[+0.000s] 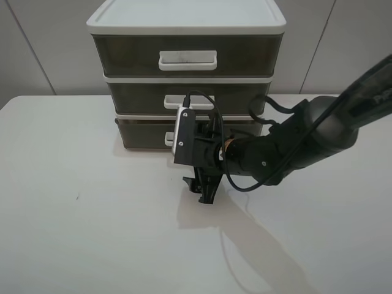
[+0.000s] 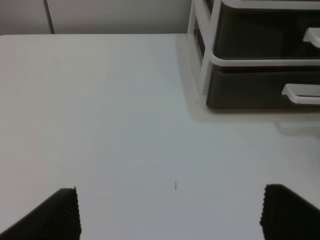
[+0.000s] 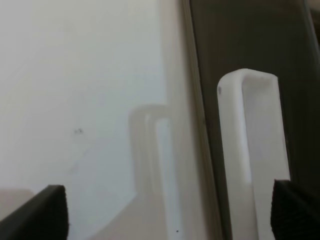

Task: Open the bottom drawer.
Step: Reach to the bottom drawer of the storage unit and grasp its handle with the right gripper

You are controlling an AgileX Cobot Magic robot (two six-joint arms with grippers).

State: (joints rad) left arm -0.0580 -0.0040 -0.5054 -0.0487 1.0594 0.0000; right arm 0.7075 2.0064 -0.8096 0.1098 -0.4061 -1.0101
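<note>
Bottom drawer (image 1: 144, 133), lowest of the stack (image 1: 187, 24) on the desk (image 1: 73, 233), looks a light, stiff plastic box best hooked by its white handle (image 3: 252, 150), which the right hand (image 3: 171, 210), fingers apart, faces.

The drawer unit (image 1: 187, 61) stands at the table's (image 1: 73, 233) rear edge, mid-width; the right fingers (image 1: 207, 190) sit just before its bottom drawer (image 1: 144, 133).
</note>
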